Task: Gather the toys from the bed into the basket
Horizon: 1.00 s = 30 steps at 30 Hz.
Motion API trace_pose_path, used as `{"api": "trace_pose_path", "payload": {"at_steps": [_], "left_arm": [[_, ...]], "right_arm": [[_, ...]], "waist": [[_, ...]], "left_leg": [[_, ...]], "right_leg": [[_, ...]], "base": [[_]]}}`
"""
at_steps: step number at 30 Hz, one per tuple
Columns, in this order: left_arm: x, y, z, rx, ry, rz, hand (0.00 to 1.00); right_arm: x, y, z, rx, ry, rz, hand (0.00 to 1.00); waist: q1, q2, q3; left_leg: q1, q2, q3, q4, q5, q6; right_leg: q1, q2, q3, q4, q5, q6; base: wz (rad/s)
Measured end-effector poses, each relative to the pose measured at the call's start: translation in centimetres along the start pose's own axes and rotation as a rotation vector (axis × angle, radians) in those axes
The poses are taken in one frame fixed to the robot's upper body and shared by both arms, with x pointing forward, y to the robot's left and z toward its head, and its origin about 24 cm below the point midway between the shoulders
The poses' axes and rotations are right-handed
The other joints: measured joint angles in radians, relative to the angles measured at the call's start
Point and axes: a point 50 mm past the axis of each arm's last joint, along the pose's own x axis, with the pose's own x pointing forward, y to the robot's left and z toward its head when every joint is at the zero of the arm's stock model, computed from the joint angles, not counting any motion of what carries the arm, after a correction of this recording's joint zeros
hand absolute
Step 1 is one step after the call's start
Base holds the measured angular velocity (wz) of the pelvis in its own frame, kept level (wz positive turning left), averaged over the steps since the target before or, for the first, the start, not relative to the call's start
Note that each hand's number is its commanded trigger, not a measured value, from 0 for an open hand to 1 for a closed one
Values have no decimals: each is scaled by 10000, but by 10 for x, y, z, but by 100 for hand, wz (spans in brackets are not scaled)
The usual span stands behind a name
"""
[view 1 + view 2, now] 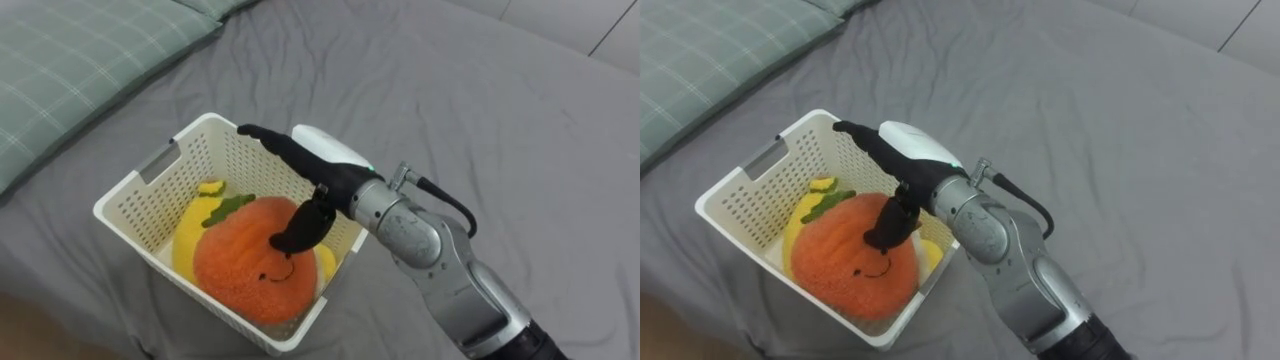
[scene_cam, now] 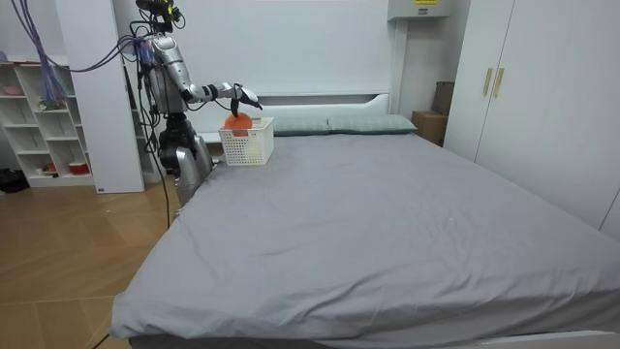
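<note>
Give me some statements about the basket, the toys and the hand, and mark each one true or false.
1. The orange plush toy lies inside the white basket. True.
2. The basket lies tipped on its side. False: it stands upright on the grey bed.
3. The right hand is over the basket with straight fingers. True.
4. The yellow toy is held in the right hand. False: it lies in the basket, partly under the orange plush toy.
</note>
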Motion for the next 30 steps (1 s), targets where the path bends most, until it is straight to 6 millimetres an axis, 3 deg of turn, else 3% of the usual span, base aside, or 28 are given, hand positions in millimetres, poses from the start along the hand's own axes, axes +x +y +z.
{"api": "trace_pose_path", "payload": {"at_steps": [21, 27, 30], "left_arm": [[0, 1, -1, 2, 135, 230, 0], [-2, 2, -11, -25, 352, 357, 0], [-3, 4, -20, -248, 611, 481, 0]], "right_arm": [[0, -1, -1, 81, 12, -57, 0], [-4, -16, -6, 691, -19, -847, 0], [-13, -37, -8, 1280, -224, -2062, 0]], "waist": [[-1, 3, 0], [-276, 81, -9], [-572, 155, -18]], "left_leg": [[37, 1, 8, 1, 0, 0], [98, 1, 45, -7, -3, 3], [163, 10, 113, 3, -3, 3]], "right_leg": [[14, 2, 25, 1, 0, 0], [67, 16, 178, 10, 3, 4], [69, 29, 329, 6, 5, 4]], "base": [[0], [-1], [-6]]}}
